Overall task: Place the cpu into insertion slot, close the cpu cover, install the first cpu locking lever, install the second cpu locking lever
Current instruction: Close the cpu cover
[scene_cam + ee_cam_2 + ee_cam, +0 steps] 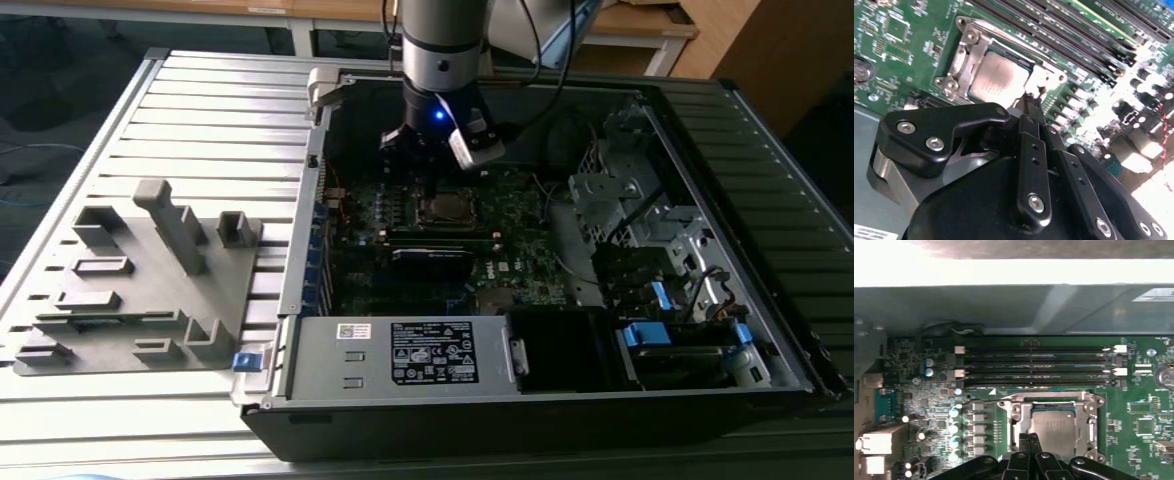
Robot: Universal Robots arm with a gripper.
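**A:** Status on the cpu?

**B:** The cpu [1055,429] lies flat in the socket [965,36], silver top up. The socket is on the motherboard [929,405], just beside the memory slots [1034,362]. Those slots run between the socket and the board's edge by the case wall.

**A:** Cover?

**B:** The cpu cover [1093,427] is down, flat around the cpu. The chip shows through its square opening.

**A:** Where's your gripper?

**B:** My gripper [1029,439] is low over the socket, fingers pressed together, nothing between them. The tips are at one corner of the cpu, over the cover's rim. Touching or just above, I can't tell.

**A:** And from outside?

**B:** In the exterior view my arm [441,50] reaches straight down into the open case [304,230], over the part of the board farther from that camera. A grey fixture tray [147,280] sits on the slatted table [214,100], just beside the case, at the exterior view's left.
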